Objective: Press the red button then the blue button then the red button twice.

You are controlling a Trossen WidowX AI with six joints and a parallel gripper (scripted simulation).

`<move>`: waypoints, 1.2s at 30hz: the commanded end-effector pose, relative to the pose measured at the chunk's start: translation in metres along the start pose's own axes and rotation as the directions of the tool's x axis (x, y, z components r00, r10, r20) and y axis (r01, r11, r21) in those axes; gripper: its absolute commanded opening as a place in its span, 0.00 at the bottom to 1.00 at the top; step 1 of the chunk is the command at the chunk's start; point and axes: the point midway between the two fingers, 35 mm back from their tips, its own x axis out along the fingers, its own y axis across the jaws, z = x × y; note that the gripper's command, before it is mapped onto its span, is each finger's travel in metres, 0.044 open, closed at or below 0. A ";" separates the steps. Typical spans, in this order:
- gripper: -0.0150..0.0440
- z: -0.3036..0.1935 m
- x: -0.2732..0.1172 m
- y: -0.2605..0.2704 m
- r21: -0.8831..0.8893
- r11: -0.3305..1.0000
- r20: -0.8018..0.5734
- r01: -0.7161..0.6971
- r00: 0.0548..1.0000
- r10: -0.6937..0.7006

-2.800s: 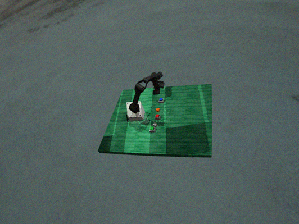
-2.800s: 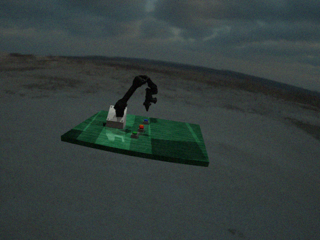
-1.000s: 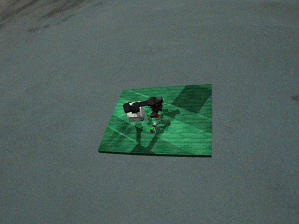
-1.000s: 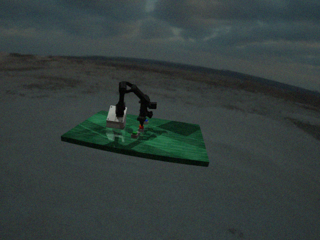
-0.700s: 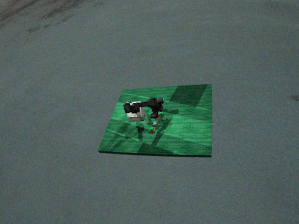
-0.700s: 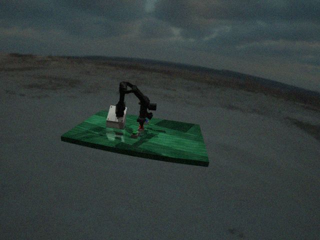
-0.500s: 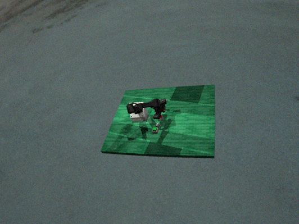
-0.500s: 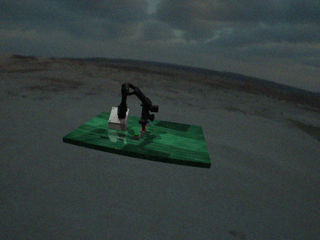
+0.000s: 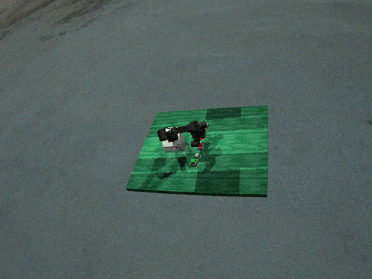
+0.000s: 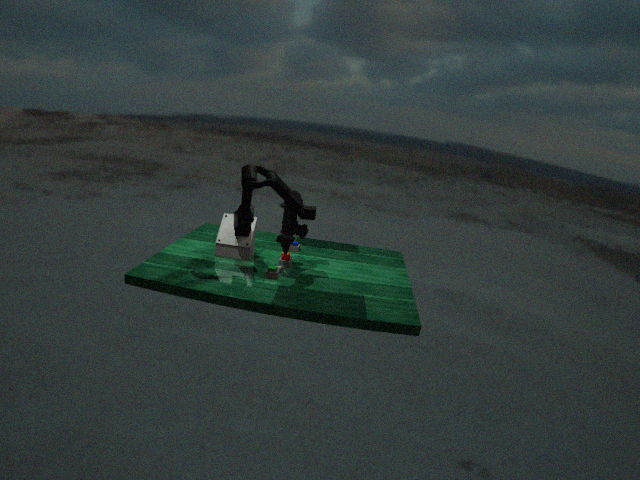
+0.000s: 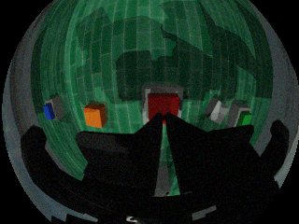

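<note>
A black robot arm bends down from a white base block (image 10: 235, 238) onto a green patterned mat (image 10: 361, 289). Its gripper (image 11: 163, 122) has the fingers pressed together with nothing between them, forming one blunt tip.

That tip sits directly over the red button (image 11: 163, 105), at or very near its cap; from the wrist view I cannot tell whether it is touching yet or pressing it down. Taking the red button as the landmark, in the wrist view an orange block (image 11: 95, 115) lies to its left, with the blue button (image 11: 49, 110) farther left again. To its right stands a grey block (image 11: 216, 110), then the green button (image 11: 245, 118) beyond that. All are apart from the red button.

The red button looks like a small, stiff, square cap in a pale housing. It is likely to give a short springy travel and then stop hard. There is nothing to grasp; the closed tip should bear straight down on the cap's centre, since an off-centre push could slip onto the housing.
</note>
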 end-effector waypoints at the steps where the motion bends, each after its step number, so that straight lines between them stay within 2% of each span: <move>1: 0.29 0.002 -0.018 -0.001 0.011 1.000 0.009 -0.006 1.000 0.006; 27: 0.29 0.002 0.016 -0.001 0.011 1.000 0.009 -0.005 1.000 0.005; 36: 0.29 0.002 0.017 -0.001 0.011 1.000 0.009 -0.005 1.000 0.005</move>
